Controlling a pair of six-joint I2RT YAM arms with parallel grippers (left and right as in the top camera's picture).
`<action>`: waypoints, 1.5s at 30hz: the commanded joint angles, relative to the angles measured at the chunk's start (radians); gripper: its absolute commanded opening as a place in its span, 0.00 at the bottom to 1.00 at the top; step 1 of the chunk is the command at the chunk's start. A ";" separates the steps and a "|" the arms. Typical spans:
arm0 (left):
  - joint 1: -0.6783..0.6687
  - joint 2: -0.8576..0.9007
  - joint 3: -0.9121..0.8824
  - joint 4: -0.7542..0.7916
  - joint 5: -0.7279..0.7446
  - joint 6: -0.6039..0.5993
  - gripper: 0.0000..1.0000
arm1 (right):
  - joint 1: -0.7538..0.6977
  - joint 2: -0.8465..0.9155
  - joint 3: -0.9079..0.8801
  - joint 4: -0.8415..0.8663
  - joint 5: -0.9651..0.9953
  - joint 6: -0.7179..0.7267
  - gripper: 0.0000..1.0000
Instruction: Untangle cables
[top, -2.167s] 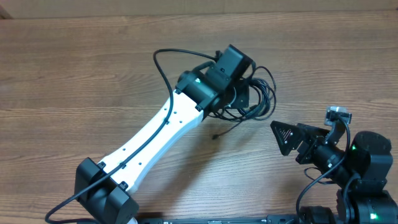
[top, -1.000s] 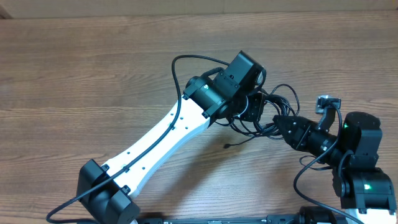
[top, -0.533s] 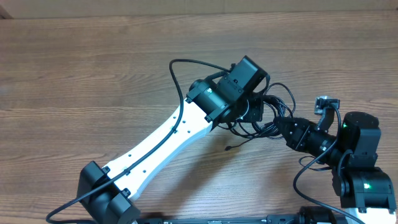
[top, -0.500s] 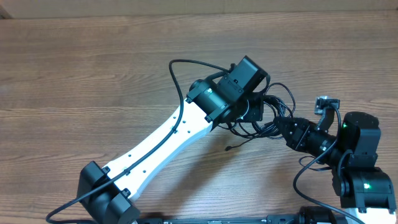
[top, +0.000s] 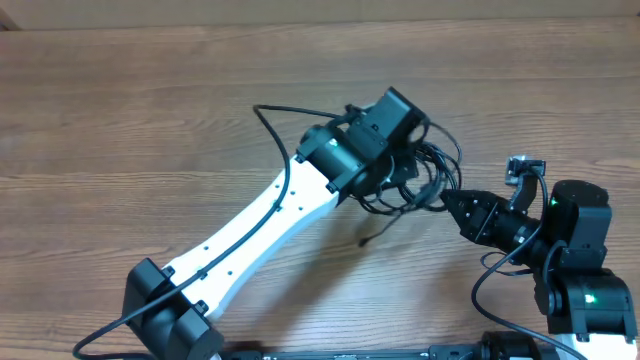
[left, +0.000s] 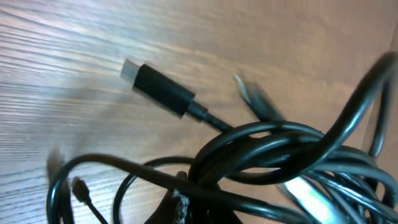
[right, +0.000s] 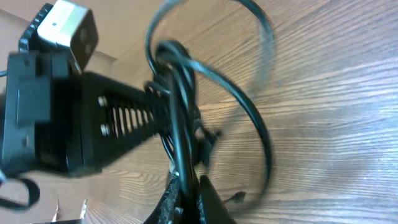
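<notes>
While both arms held the same knot, the step in hand seemed to be the pulling apart of the bundle. The thin black flexible cables (top: 428, 172) were gathered in one tangled bunch between the two grippers, over the brown wood-grain tabletop (top: 150, 100), right of its middle. The left gripper (left: 181, 208) had its jaws pressed together on some strands at the lower edge of its own view. The right gripper (right: 186, 190) had its jaws clamped on the strands that ran up from its tips. To do this step well, I judge that the arms should part slowly and watch which loop tightens. If the knot only became harder, one side should let go and take a free end instead. The overhead view showed how close the two arms were, and one loose end (top: 372, 236) trailing toward the tabletop. Only the left wrist view showed the black rectangular plug with a silver tip (left: 158, 91), free of the knot and a good end to follow. The right wrist view showed the loops beside the left arm's black gripper.
</notes>
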 joint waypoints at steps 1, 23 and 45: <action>0.027 -0.035 0.028 0.008 -0.074 -0.108 0.04 | -0.001 -0.010 0.024 -0.002 -0.014 -0.006 0.04; 0.067 -0.035 0.028 0.012 -0.075 -0.556 0.04 | -0.001 -0.010 0.024 -0.047 -0.014 -0.006 0.04; 0.063 -0.035 0.028 0.012 -0.016 0.245 0.04 | -0.001 -0.010 0.024 -0.047 -0.006 -0.006 0.82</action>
